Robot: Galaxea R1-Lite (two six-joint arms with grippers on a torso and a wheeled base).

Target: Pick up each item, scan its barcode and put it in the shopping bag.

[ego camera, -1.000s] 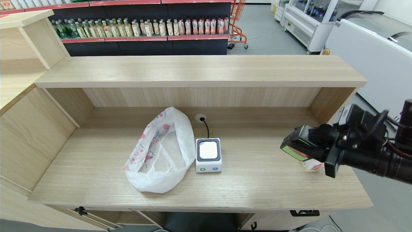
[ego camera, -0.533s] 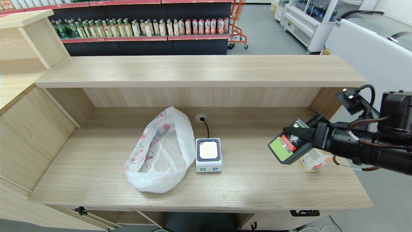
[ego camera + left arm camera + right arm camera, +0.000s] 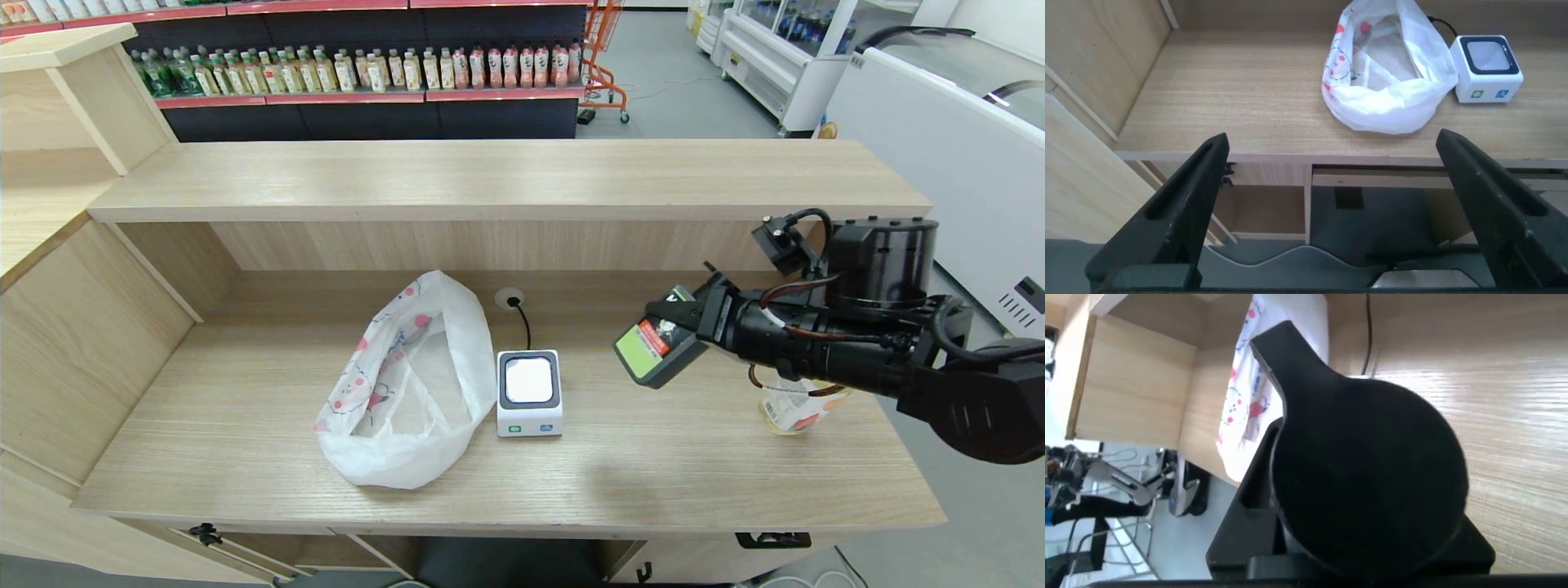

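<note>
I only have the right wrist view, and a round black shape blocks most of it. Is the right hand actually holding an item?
Observer: Yes. The right hand is shut on a dark box with a green and red label, held in the air above the counter.
Operator: Which way is the scanner from there?
Observer: The scanner stands on the counter to the robot's left of the box, window facing up, right beside the open shopping bag.
</note>
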